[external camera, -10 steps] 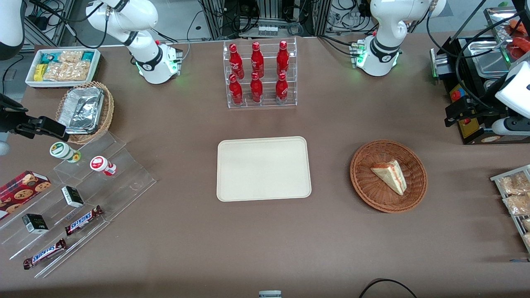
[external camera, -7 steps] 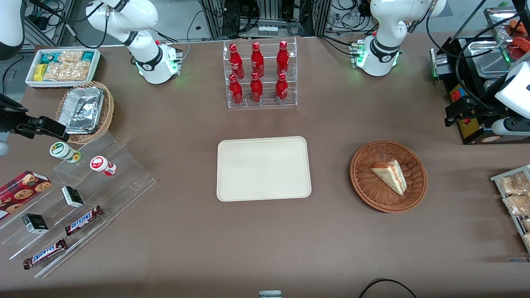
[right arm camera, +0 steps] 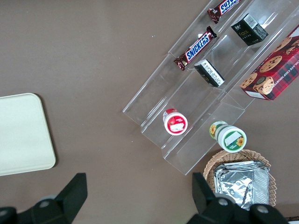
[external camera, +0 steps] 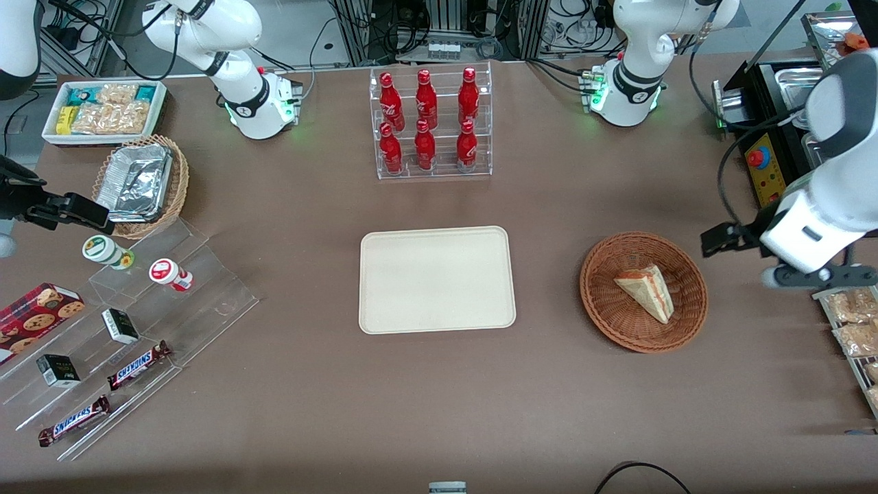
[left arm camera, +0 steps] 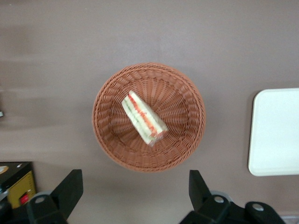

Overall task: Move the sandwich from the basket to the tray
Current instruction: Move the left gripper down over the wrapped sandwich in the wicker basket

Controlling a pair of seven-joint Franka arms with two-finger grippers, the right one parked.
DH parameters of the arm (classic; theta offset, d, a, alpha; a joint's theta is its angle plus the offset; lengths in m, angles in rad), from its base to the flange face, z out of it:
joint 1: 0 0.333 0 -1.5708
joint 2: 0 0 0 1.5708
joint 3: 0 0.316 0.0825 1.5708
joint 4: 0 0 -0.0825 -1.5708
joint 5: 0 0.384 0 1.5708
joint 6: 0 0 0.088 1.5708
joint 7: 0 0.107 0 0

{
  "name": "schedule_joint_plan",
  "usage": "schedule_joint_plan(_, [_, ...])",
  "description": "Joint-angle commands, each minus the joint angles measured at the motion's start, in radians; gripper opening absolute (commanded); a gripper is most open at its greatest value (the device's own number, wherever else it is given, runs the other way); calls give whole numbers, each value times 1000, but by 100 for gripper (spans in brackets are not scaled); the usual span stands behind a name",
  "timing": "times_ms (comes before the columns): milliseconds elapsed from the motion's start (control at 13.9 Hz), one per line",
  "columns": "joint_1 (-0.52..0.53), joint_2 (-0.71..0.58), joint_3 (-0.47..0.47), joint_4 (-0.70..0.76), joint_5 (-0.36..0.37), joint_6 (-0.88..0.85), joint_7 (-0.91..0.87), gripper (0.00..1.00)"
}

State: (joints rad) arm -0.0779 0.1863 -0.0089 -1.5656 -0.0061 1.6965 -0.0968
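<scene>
The small triangular sandwich (external camera: 645,292) of pale bread with red, orange and green filling lies in the round reddish-brown woven wicker basket (external camera: 603,309). Its long axis runs diagonally, the narrow tip pointing toward the front camera. The left arm's gripper (left arm camera: 133,191) hovers above the table just beside the basket, its 2 fingers (left arm camera: 70,187) spread wide and holding nothing. The flat cream-beige rectangular tray (external camera: 437,279) lies near the basket.

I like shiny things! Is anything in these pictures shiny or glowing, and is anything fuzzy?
Front view: the foil container glints, green lights glow on both arm bases, and the red bottles shine. Left wrist view: the open gripper hangs above the table beside the basket; the sandwich looks a little soft. Right wrist view: the clear plastic shelf catches pale streaks of light.
</scene>
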Motion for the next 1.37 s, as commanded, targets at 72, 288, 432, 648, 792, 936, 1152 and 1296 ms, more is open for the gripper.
schedule_joint_plan(72, [-28,-27,7,-138,20,139,-194,100])
schedule_joint_plan(288, [-48,-33,7,-218,20,204,-308,100])
schedule_joint_plan(432, [-48,-51,7,-295,20,271,-366,100])
schedule_joint_plan(648, [-51,-64,4,-385,20,370,-501,100])
schedule_joint_plan(792, [-53,-67,4,-444,20,415,-504,100])
schedule_joint_plan(936, [-53,-67,4,-507,20,503,-520,100])
schedule_joint_plan(1152, [-46,-57,7,-574,20,610,-521,100])
schedule_joint_plan(1296, [-42,-39,9,-599,20,658,-521,100])
